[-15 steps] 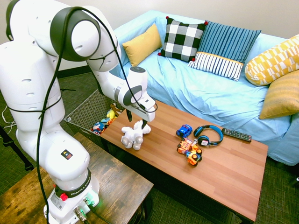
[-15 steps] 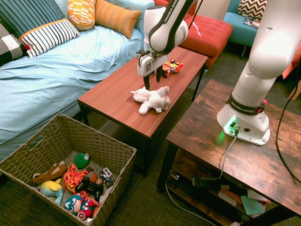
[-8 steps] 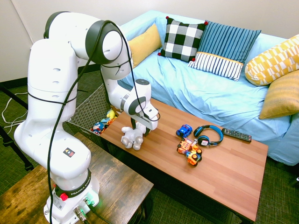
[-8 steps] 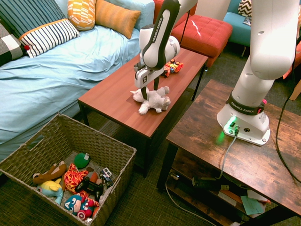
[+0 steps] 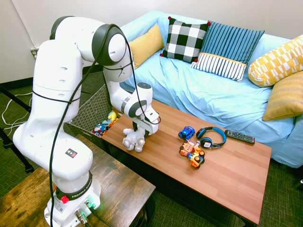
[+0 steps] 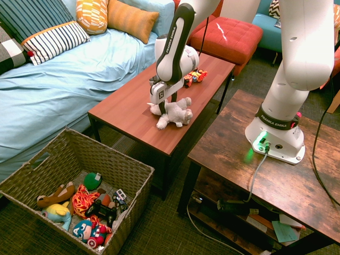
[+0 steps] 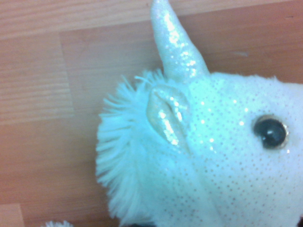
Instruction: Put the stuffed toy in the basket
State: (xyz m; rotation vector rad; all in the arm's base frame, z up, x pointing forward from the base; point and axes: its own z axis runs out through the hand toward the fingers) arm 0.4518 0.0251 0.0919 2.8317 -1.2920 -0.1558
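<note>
Nearest in the second exterior view, the large rectangular woven basket is sitting on the dark floor below the table's end, holding a jumble of small toys. Beyond it, the small white fluffy stuffed toy with a glittery horn is lying on its side on the reddish-brown wooden coffee table, near the end closest to the basket. The white arm's two-finger gripper is reaching down onto the toy's head end; its fingers are apart; whether they have started to close cannot be told. Farther along the table, an orange toy truck, a small blue toy car, blue headphones and a black remote are lying. Behind, a light-blue sofa is carrying patterned cushions.
</note>
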